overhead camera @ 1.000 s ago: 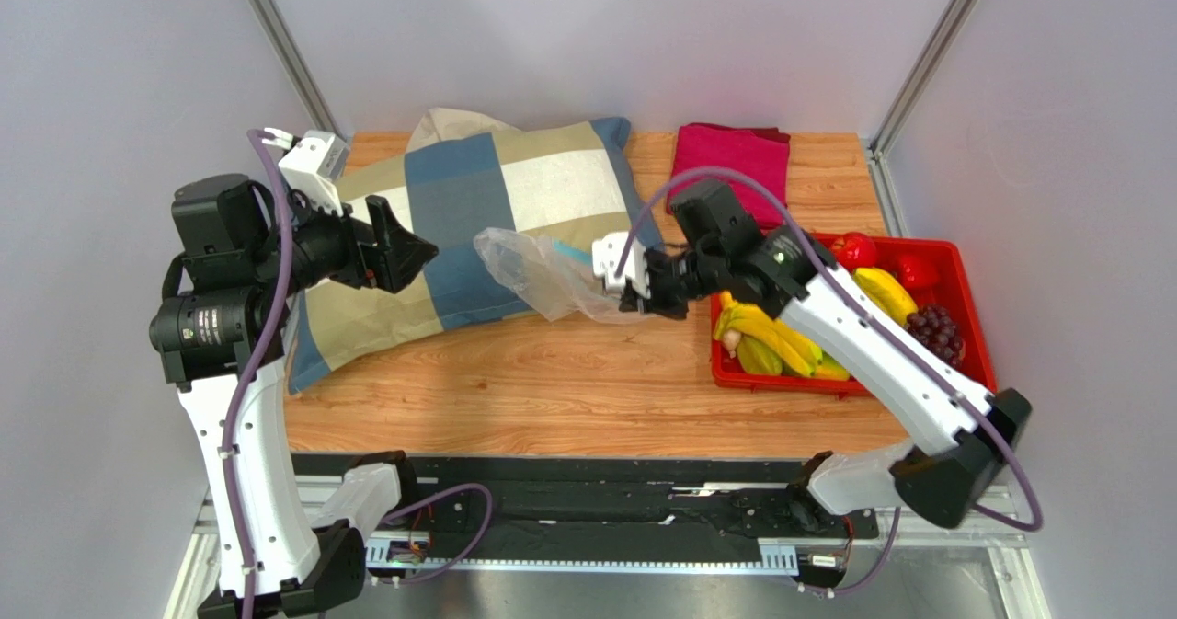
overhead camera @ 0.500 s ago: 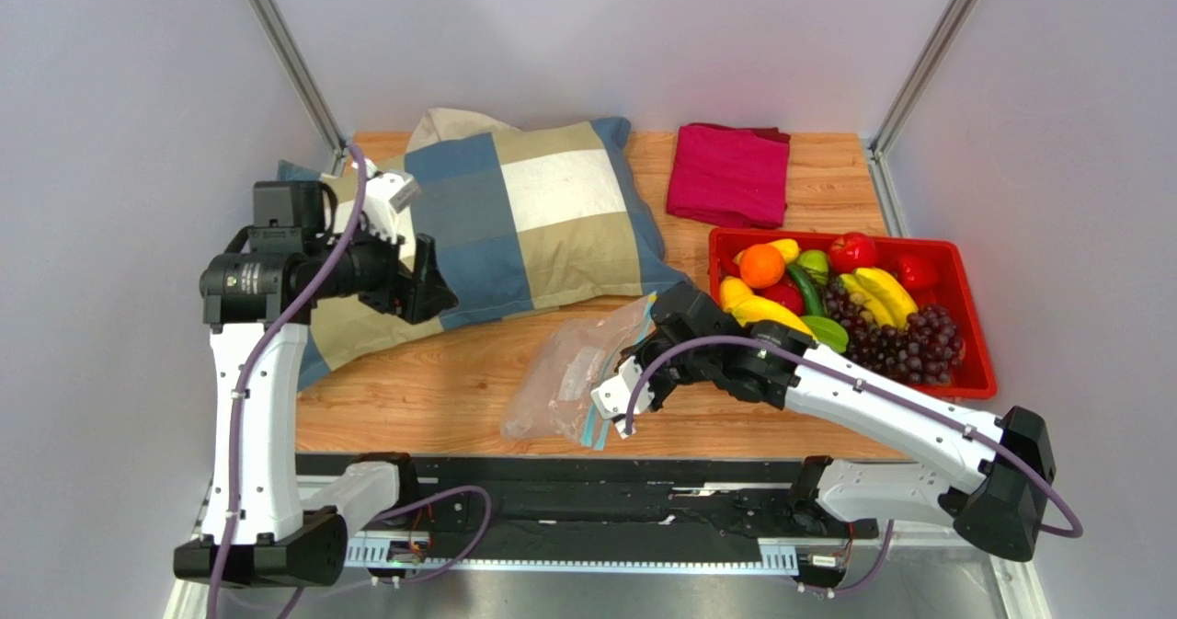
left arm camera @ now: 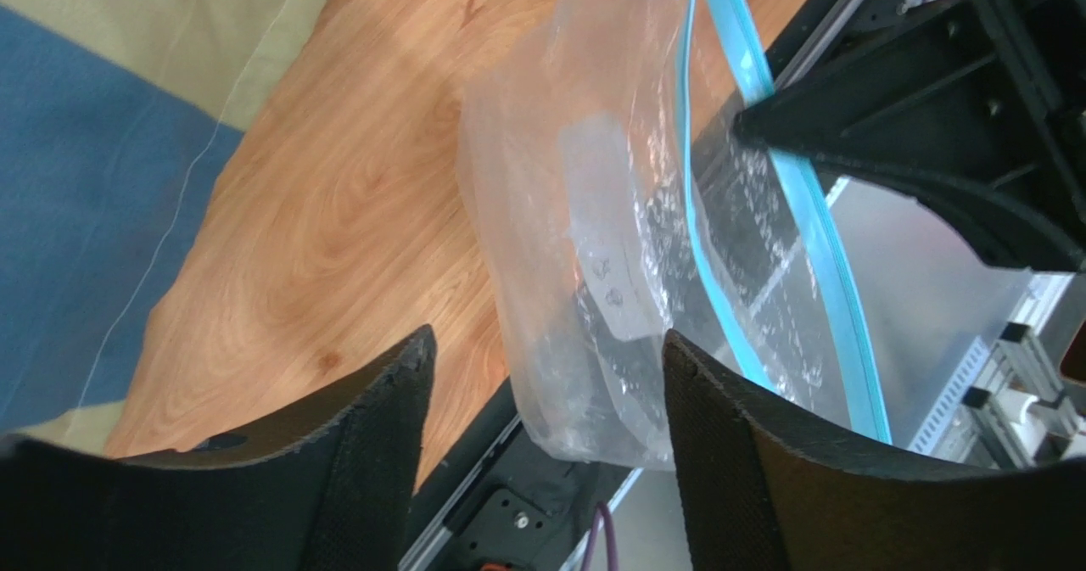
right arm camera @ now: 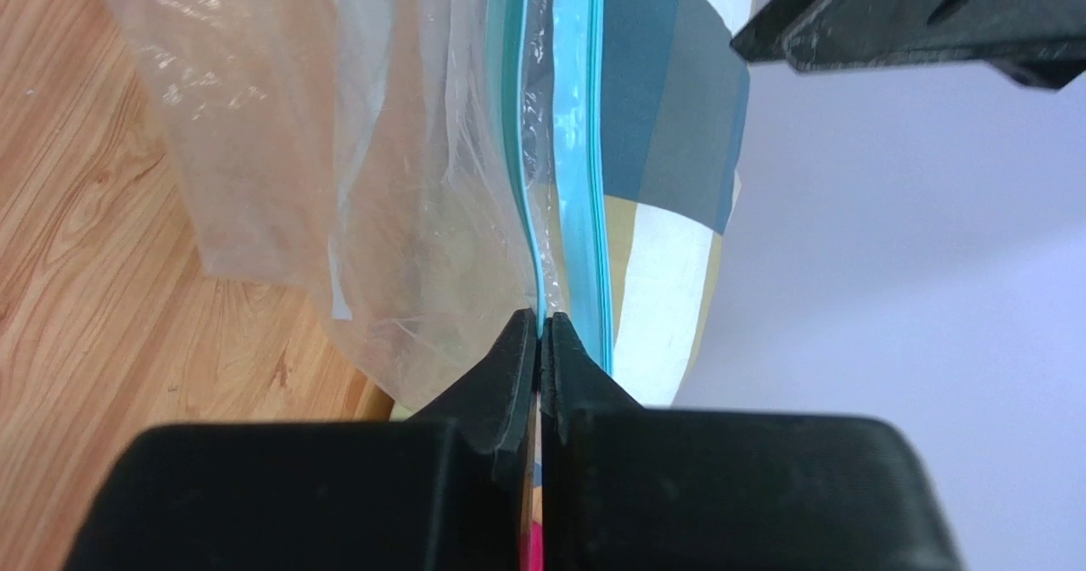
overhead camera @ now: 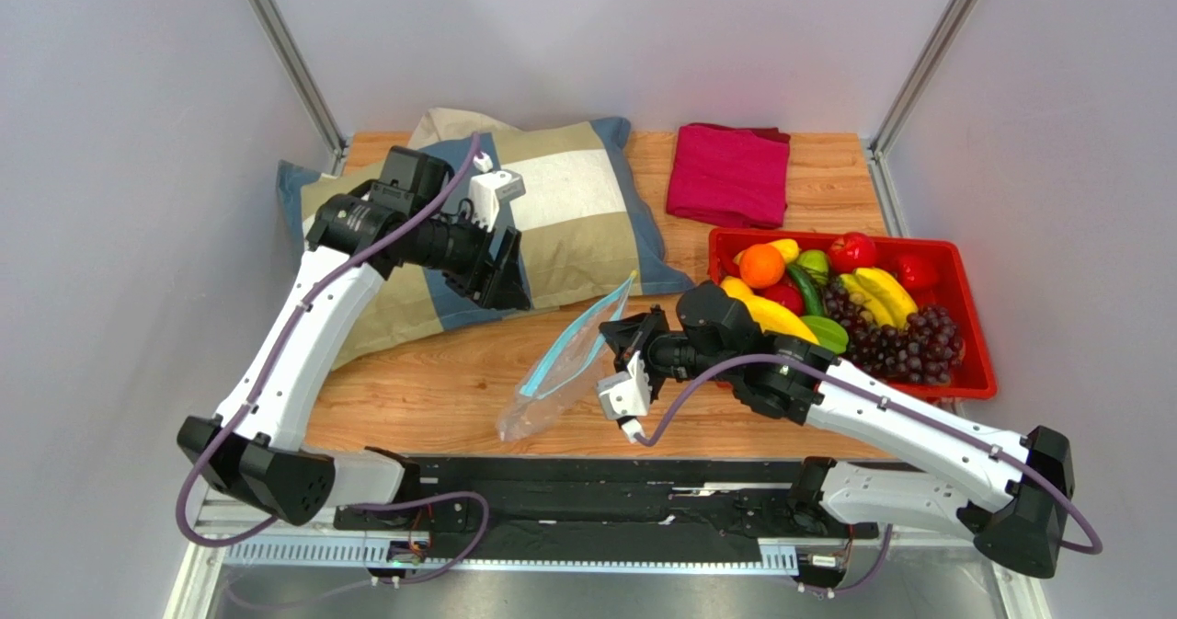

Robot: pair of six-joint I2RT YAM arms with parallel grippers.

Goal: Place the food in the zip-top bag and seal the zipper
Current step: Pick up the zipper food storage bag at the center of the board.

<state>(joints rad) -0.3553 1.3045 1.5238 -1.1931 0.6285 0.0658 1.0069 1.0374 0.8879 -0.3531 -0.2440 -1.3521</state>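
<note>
Over the wooden surface, the zip-top bag was pinched at its zipper by the right jaws, presumably presented for the open, empty left jaws.

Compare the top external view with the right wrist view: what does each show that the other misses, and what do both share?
Only the top external view shows the food heaped in the red tray and the left arm from base to wrist. Only the right wrist view shows the right gripper close up, jaws shut on the zip-top bag at its mouth, beside the teal-blue zipper. Both show the bag, the checked pillow and the wooden table.
</note>
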